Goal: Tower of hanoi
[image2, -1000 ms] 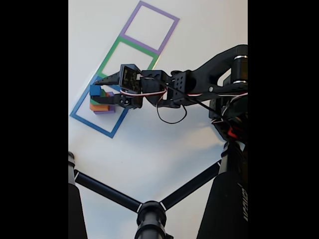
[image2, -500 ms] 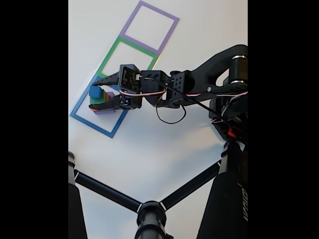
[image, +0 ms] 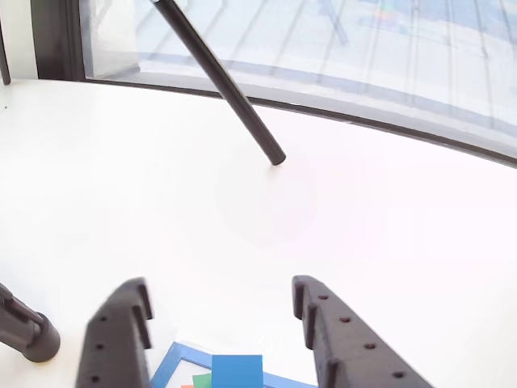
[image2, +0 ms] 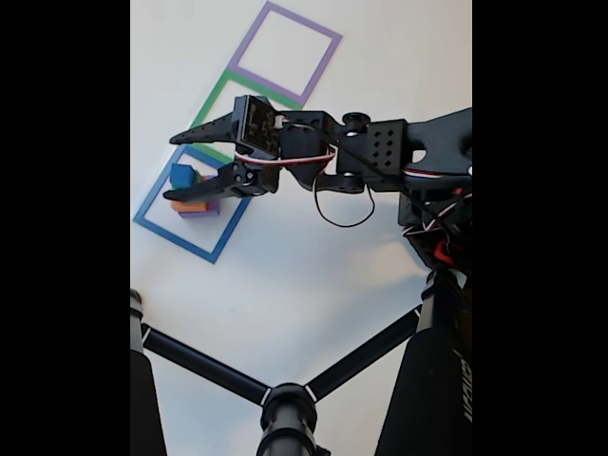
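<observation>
The tower of hanoi stands inside the blue outline (image2: 174,240), with the blue cube (image2: 181,175) on top, a bit of green (image2: 197,180) beside it, and orange (image2: 188,204) over purple (image2: 201,214) below. My gripper (image2: 171,168) is open and hovers over the stack, one finger on each side of the blue cube and not touching it. In the other view the blue cube (image: 237,370) sits low between the spread fingers (image: 121,331), with a green corner (image: 202,379) next to it. The gripper (image: 220,284) holds nothing.
A green outline (image2: 210,104) and a purple outline (image2: 249,36) continue the row beyond the stack. Black tripod legs (image2: 204,366) cross the near table, and one leg (image: 222,81) comes down ahead of the gripper. The arm's body (image2: 437,218) fills the right side.
The jaws have spread apart and let go of the blue cube, which stays on the stack. The gripper and forearm have risen and shifted slightly toward the green outline.
</observation>
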Controlling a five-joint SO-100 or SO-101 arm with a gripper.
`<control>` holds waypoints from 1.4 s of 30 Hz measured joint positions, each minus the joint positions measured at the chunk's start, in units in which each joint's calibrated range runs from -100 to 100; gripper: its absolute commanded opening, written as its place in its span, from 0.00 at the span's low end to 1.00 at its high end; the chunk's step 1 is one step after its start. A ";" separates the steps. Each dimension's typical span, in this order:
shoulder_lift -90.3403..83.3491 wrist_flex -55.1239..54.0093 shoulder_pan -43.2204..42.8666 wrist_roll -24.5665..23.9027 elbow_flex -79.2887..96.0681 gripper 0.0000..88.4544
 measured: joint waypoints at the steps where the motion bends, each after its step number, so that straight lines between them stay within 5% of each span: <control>1: -2.45 2.58 0.47 -0.72 -0.35 0.00; 20: -19.42 61.91 10.88 -8.45 -36.83 0.00; 33: -21.27 69.33 16.73 -18.88 -45.42 0.01; 42: -24.23 60.86 17.91 -47.12 -43.29 0.00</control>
